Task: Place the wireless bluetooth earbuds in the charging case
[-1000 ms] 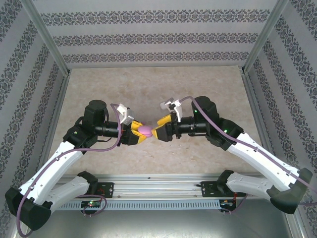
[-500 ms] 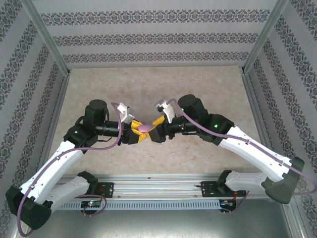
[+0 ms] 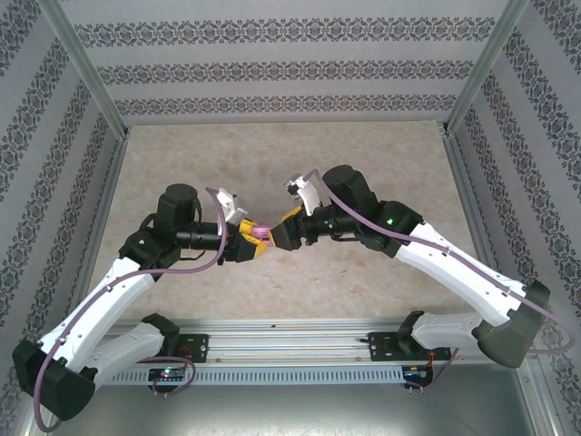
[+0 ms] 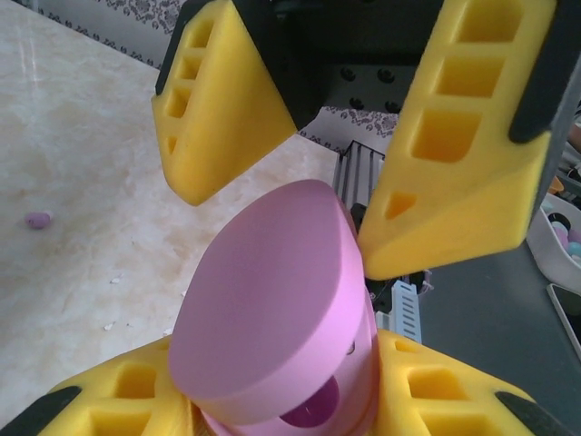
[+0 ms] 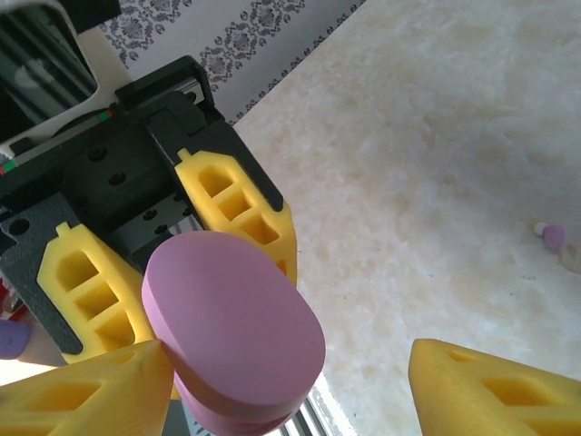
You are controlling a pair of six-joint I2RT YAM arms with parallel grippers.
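Left wrist: pink charging case [image 4: 268,300] clamped in left claw [image 4: 277,400] (right claw [image 4: 309,195] spread around it)

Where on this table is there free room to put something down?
The far half of the table, toward the back wall, looks bare; so does the near strip before the rail. Crowded: the centre, where left pincer and right pincer meet at the charging case.

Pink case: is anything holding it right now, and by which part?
The left gripper holds the pink case by its lower body, a finger on each side. The right gripper stands open around the raised lid, not clamping it.
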